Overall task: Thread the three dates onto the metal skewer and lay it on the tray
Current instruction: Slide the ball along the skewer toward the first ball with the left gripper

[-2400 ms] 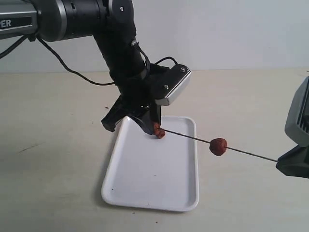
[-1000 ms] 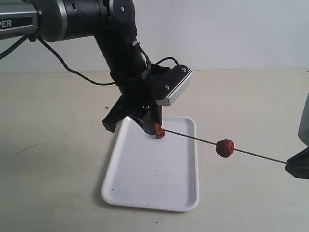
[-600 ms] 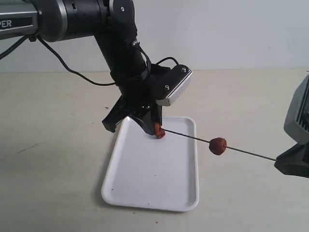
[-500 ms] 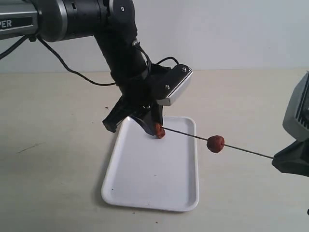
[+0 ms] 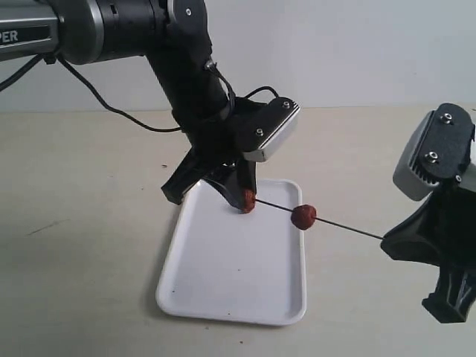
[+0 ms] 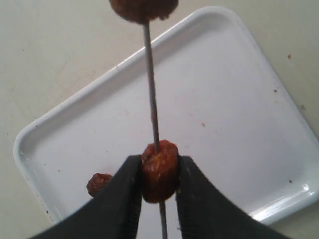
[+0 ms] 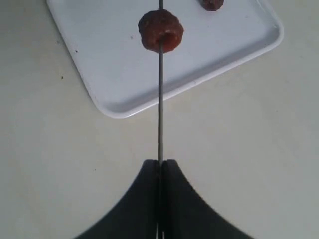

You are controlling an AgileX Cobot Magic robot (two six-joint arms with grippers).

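My left gripper (image 6: 159, 167) is shut on one date (image 6: 159, 170), held above the white tray (image 6: 234, 94). The thin metal skewer (image 6: 151, 94) runs through this date and comes out past it between the fingers. A second date (image 5: 303, 216) sits threaded further along the skewer (image 5: 346, 228), over the tray's right rim. My right gripper (image 7: 160, 162) is shut on the skewer's other end (image 7: 160, 104), off the tray to the right (image 5: 387, 241). A third date (image 6: 98, 183) lies loose on the tray, hidden in the exterior view.
The tray (image 5: 238, 260) lies on a bare beige tabletop with small dark specks. A black cable (image 5: 111, 110) hangs in a loop along the left arm. The right arm's body (image 5: 439, 223) stands at the right edge.
My right gripper has moved left toward the tray, carrying the skewer with it. The threaded date now hangs much closer to the date in my left gripper, which shifted slightly right.
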